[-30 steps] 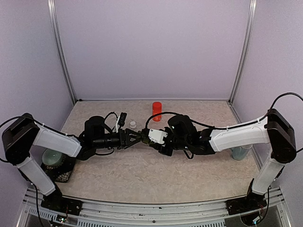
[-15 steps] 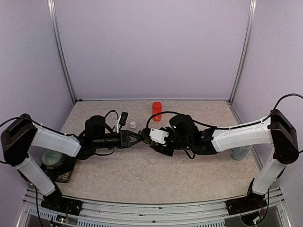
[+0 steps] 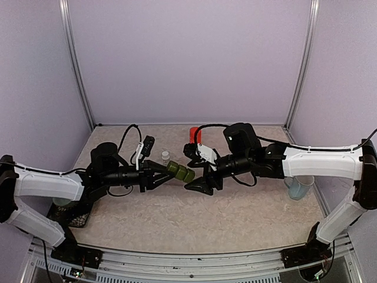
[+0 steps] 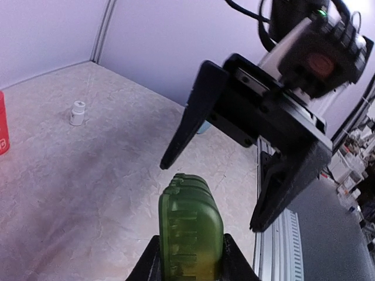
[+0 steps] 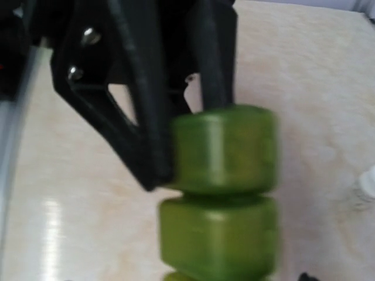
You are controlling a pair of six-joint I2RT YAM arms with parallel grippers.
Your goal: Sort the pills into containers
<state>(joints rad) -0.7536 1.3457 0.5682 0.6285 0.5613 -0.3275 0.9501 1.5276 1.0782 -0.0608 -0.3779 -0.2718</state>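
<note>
The containers (image 3: 178,171) are a dark green strip of joined compartments, lids shut, held tilted above the table, its right end lower. My left gripper (image 3: 161,175) is shut on its near end (image 4: 191,234). My right gripper (image 3: 190,169) is open, one finger (image 4: 188,115) on each side of the strip's far end and both apart from it. In the blurred right wrist view the strip (image 5: 221,193) fills the middle, with the left gripper's fingers (image 5: 146,105) behind it; my right fingers barely show there. No pills are in view.
A small white bottle (image 3: 165,156) and a red bottle (image 3: 194,134) stand behind the grippers. A pale blue mug (image 3: 299,187) sits at the right under the right arm. A dark tray (image 3: 72,214) lies at the left edge.
The left gripper has shut on the green strip. The right gripper has opened off it and drawn back to the right. The left arm has drawn back leftward with the strip.
</note>
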